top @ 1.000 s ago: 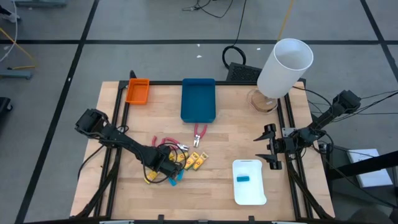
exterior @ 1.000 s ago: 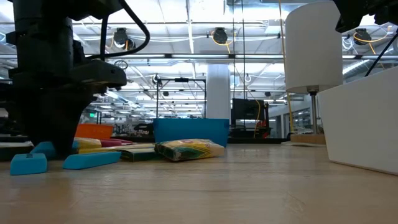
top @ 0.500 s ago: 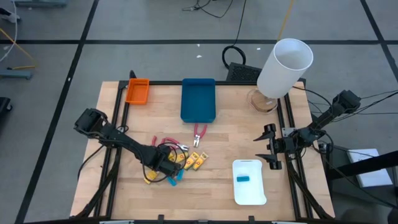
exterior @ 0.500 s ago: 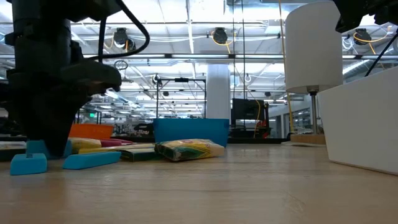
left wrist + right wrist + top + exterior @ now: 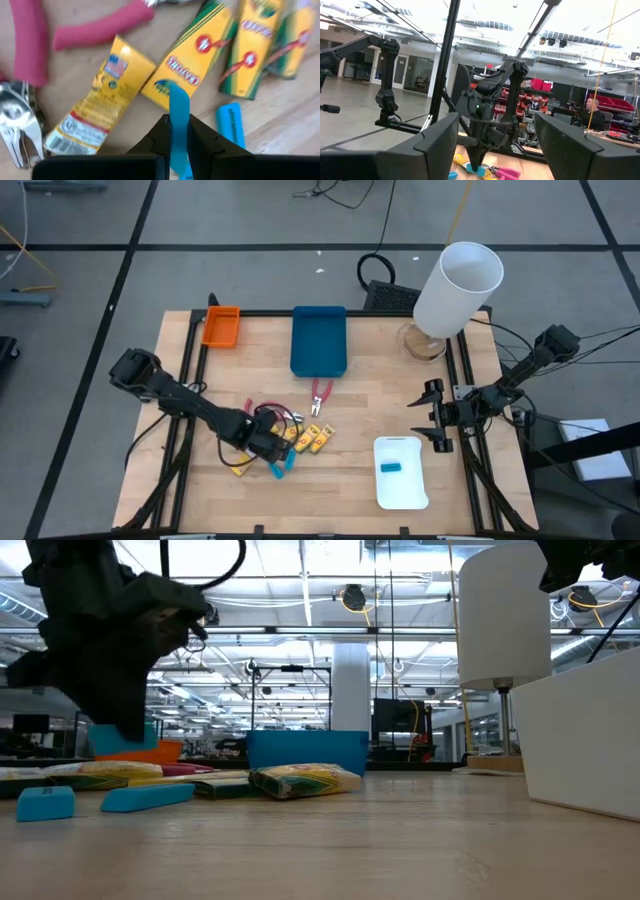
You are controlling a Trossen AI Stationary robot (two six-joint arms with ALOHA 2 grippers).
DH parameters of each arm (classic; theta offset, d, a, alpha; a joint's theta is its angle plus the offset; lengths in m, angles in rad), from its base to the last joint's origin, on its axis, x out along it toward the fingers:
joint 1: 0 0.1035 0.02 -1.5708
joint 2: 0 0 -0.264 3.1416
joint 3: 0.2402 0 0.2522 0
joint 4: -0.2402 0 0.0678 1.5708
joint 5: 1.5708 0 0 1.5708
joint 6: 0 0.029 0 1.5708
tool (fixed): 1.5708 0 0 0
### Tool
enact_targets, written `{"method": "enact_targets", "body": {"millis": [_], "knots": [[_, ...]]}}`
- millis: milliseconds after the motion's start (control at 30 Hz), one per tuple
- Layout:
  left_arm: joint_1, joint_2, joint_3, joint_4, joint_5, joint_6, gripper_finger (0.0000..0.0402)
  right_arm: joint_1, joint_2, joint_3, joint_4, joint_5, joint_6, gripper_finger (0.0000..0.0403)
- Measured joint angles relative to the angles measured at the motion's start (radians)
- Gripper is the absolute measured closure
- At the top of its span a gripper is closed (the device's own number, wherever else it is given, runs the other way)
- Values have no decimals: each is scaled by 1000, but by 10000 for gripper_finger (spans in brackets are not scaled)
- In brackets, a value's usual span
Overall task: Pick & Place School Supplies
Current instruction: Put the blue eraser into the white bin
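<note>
My left gripper [image 5: 178, 131] is clenched on a light-blue oblong eraser block [image 5: 179, 112], pinched edge-on between the two dark fingers [image 5: 202, 142]. In the left wrist view the block's long axis runs straight away from the camera, its free end pointing out toward the yellow crayon boxes [image 5: 192, 55]. In the low view the block [image 5: 120, 739] hangs clear of the wooden table [image 5: 400, 840], at the left of the frame, above two more blue blocks [image 5: 145, 798] lying flat. From above, the left arm reaches diagonally from the table's left edge to the supply pile in the lower left centre, gripper [image 5: 262, 442] just beside the red-handled pliers [image 5: 268, 412]. My right gripper [image 5: 432, 416] waits with its fingers spread at the table's right edge, behind the white tray [image 5: 400, 483], which holds one blue block [image 5: 390, 467].
</note>
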Motion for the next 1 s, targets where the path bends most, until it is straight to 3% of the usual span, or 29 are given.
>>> {"method": "enact_targets", "body": {"millis": [267,433,533,667,767,1000], "knots": [[0,-78,1,88,-204,182,369,0,5,0,-15,29,0,152],[8,-101,3,327,-344,496,369,-1,32,0,-20,135,32,152],[20,-98,3,513,-404,773,367,-19,66,0,-28,131,79,152],[45,-81,3,761,-419,1128,359,-81,124,0,-38,136,185,152],[70,-84,4,902,-418,1300,366,-132,168,0,-38,133,265,152],[147,-84,4,998,-351,1400,365,-195,278,41,-37,119,349,152]]}}
